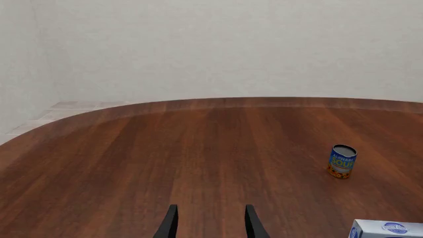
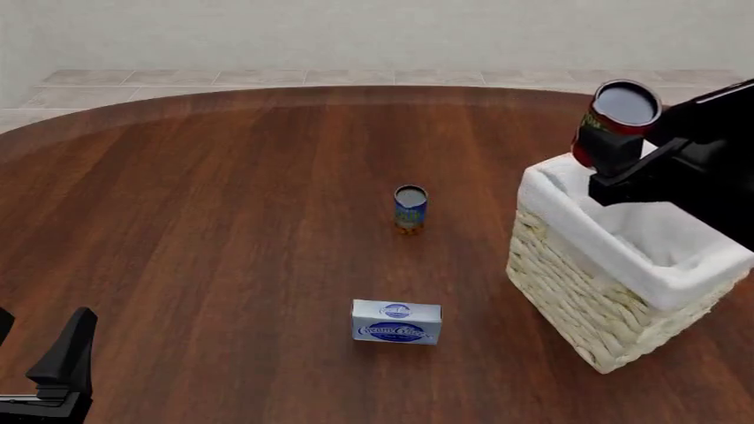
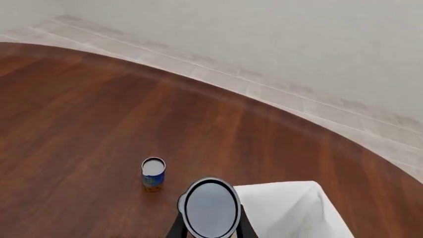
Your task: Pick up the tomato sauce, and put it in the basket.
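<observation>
We see right gripper [image 2: 615, 152] clamped on tomato sauce can [image 2: 615, 124], raised at upper right of frame above wicker basket [image 2: 589, 300] far rim; left gripper [image 1: 210, 223] fingers parted, empty, lower left over table [image 2: 212, 221]

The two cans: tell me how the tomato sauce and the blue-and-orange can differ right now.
The tomato sauce is held off the table in the right gripper, above the basket's far corner; the blue-and-orange can stands on the table, apart from the basket. The tomato sauce tilts a little; the blue-and-orange can is upright. The tomato sauce's label is red; the other's is blue and orange. Both are small cylinders with grey metal tops.
</observation>
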